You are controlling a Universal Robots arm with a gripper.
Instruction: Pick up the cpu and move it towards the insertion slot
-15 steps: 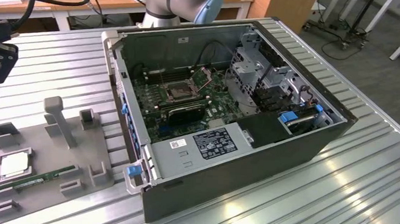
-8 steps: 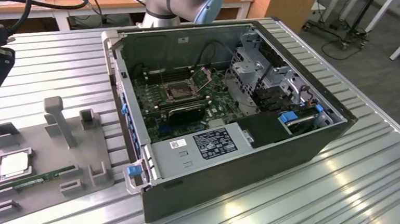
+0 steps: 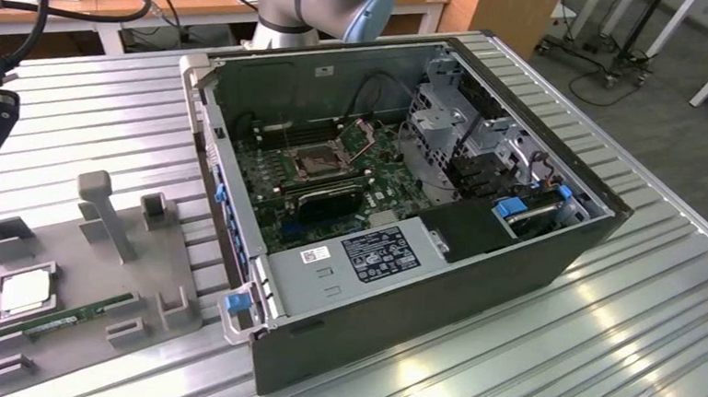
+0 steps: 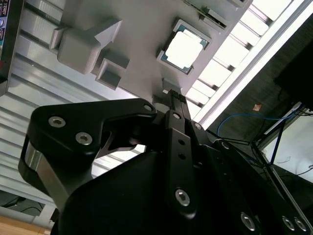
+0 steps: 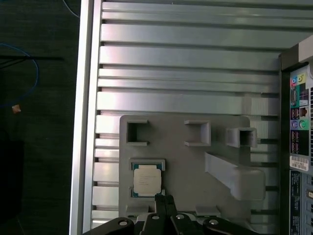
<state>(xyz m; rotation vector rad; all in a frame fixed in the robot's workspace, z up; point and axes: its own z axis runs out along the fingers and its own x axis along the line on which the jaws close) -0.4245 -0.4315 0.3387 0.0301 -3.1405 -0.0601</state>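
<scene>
Gripper [image 5: 165, 199] over the grey tray [image 5: 195, 161], fingers pressed together w/ nothing in 'em, cpu [image 5: 146, 179] flat in its recess just ahead of the tips, no contact, & the insertion slot [image 3: 313, 162] well apart, inside the PC case [image 3: 447, 296].

I am working in what looks like a robotics lab. An open computer case [image 3: 446, 306] lies on a ribbed aluminium worktop [image 3: 639, 364]. Behind the case the arm [image 3: 323, 3] is mounted, then a wooden desk [image 3: 108, 3] with cables [image 3: 37, 4]; past the case, wheeled stands [image 3: 609, 62] on carpet [image 3: 665, 153].
</scene>
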